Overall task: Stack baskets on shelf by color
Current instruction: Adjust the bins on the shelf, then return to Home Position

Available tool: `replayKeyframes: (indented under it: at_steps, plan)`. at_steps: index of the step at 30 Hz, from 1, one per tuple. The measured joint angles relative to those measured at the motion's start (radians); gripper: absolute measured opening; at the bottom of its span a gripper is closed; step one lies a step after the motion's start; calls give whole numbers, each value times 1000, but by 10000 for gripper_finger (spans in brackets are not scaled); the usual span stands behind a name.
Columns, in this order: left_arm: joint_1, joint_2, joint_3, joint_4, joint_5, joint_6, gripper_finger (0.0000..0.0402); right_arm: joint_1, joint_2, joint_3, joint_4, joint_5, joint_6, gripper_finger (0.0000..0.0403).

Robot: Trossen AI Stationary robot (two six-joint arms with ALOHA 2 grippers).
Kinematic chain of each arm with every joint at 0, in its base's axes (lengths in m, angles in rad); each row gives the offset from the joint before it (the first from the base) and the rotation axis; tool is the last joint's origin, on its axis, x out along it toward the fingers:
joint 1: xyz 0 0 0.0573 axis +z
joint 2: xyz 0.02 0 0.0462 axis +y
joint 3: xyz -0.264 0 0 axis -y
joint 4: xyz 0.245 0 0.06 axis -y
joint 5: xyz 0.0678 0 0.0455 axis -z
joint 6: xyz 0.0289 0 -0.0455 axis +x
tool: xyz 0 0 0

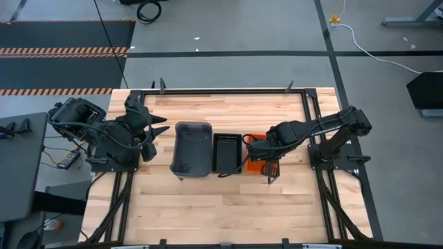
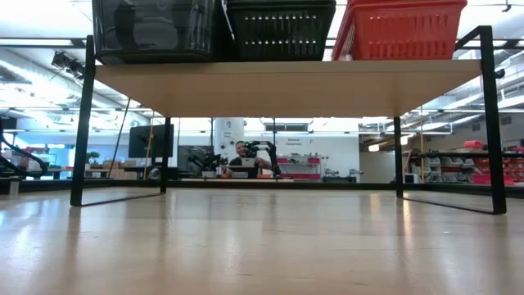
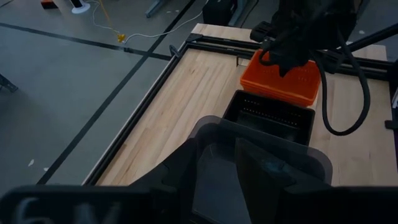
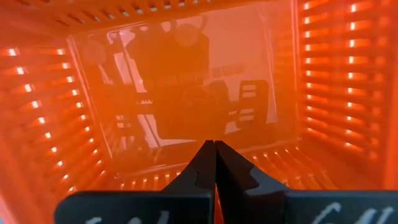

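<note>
Right hand [image 4: 214, 163], fingers pressed together and gripping nothing, hangs inside the bright orange perforated plastic basket [image 1: 261, 158] at the right end of the low light-wood shelf [image 2: 286, 88], beside black and grey baskets. Left hand [image 1: 147, 131] waits left, fingers apart, empty. Likely light, stiff, slick; pinch a rim wall. Stack counts stay hidden.

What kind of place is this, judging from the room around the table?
Probably a robotics lab or workshop. The grey floor carries tape lines and loose cables, a person sits at another robot arm in the background, and storage racks stand by the wall.
</note>
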Motion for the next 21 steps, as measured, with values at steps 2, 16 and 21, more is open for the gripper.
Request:
replayKeyframes:
  at_steps: [2, 16, 21]
  plan:
    - [0, 0, 0, 0, 0, 0, 117, 0, 0, 0, -2, 0, 3, 7]
    - [0, 0, 0, 0, 0, 11, 117, 0, 0, 0, 80, 0, -191, 7]
    - [-12, 0, 0, 0, -84, 119, 117, 0, 0, 0, 80, 8, -256, 7]
